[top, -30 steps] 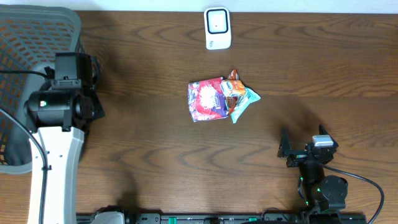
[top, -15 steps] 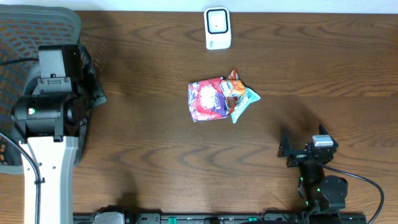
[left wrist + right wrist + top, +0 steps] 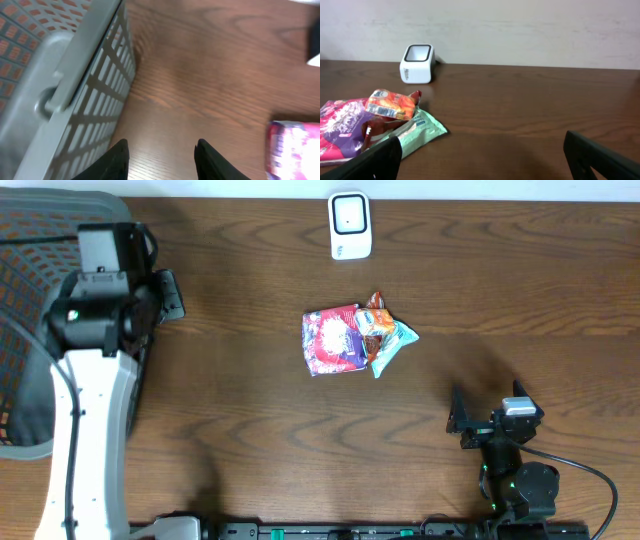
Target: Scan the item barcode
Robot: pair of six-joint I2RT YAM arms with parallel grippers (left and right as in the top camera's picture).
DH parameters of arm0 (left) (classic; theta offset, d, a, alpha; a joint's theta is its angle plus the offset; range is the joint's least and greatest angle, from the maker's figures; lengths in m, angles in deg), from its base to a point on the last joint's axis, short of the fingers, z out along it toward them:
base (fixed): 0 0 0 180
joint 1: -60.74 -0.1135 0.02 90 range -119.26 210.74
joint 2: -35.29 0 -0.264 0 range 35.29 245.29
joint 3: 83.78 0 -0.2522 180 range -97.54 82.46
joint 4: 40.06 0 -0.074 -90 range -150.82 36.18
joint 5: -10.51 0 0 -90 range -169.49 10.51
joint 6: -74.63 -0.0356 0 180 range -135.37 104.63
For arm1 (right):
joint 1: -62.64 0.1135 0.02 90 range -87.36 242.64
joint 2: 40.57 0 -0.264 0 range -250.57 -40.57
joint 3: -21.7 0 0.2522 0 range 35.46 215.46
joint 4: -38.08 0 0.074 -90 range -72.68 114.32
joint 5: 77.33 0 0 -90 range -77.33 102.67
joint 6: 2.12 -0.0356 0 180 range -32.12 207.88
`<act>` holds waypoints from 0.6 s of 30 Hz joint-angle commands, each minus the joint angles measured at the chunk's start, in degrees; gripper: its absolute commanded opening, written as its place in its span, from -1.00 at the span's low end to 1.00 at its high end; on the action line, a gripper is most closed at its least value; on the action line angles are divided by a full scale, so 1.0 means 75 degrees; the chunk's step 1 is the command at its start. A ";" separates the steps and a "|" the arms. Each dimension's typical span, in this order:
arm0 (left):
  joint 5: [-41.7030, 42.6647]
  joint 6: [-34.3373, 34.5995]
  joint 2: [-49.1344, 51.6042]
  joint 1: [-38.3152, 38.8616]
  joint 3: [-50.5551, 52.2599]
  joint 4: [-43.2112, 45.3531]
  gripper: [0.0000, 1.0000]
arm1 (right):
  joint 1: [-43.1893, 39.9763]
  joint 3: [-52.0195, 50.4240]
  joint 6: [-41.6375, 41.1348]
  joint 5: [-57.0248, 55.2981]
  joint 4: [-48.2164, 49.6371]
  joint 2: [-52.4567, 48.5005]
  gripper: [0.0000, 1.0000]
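Overhead view: The left end effector (image 3: pixel 170 295) is at the upper left of the dark brown wooden desk (image 3: pixel 250 440), just beside the grey plastic mesh basket (image 3: pixel 30 330). The pink-and-purple foil snack packet (image 3: pixel 330 342) lies at the desk centre, well apart from it toward the right. A small orange snack packet (image 3: pixel 371 321) and a teal plastic wrapper (image 3: pixel 396 343) touch the pink packet's right side. The white box-shaped barcode scanner (image 3: pixel 350 225) stands at the far edge, beyond the packets. The right end effector (image 3: pixel 457 420) is at the near right, apart from the packets.

Left wrist view: The two black fingers (image 3: pixel 117 160) stand apart with nothing between them, only bare desk. The basket wall fills the left. Part of the pink packet shows at the right edge, clear of the fingers.

Right wrist view: The fingers (image 3: pixel 375 160) are spread wide and hold nothing. The packets lie ahead and to the left, the orange one resting on top. The scanner stands behind them near the wall.
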 commanded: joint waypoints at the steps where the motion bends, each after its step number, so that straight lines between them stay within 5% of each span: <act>1: -0.0493 -0.0321 0.0230 -0.0044 -0.0178 0.0026 -0.15 | -0.0012 -0.0006 0.0058 0.0044 -0.0032 0.0012 0.99; 6: -0.0793 -0.0321 0.0318 -0.0085 -0.0178 0.0087 -0.40 | -0.0012 -0.0006 0.0058 0.0044 -0.0032 0.0012 0.98; 18: -0.1647 -0.0318 0.0318 -0.0574 -0.0178 -0.0041 -0.42 | -0.0012 -0.0006 0.0058 0.0044 -0.0032 0.0012 0.98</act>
